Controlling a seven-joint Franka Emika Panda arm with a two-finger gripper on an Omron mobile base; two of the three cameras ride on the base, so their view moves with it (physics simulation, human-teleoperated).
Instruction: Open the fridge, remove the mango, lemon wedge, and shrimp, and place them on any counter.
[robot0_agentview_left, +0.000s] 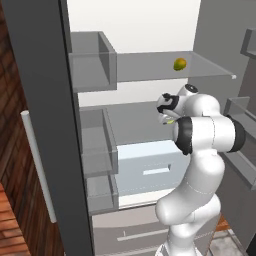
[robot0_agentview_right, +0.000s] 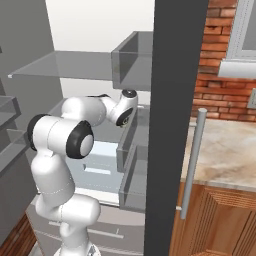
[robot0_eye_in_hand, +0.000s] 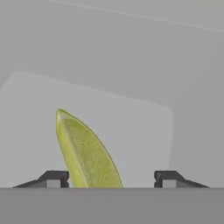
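Lemon wedge (robot0_eye_in_hand: 85, 151): thin yellow-green sliver, pointed tip up, standing between the gripper (robot0_eye_in_hand: 111, 178) fingertips (robot0_eye_in_hand: 54, 178), closer to the one on the left of the hand view. Jaws spread, a gap on each side; not pinching it. It sits on a grey fridge (robot0_agentview_left: 150, 65) shelf. Mango (robot0_agentview_left: 180, 64) rests on the shelf above. Doors open; brick wall (robot0_agentview_right: 222, 95) and beige counter (robot0_agentview_right: 225, 150) to the right. Wedge's base is cut off.

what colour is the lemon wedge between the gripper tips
Yellow-green, with a paler rind edge; the lemon wedge shows best in the hand view.
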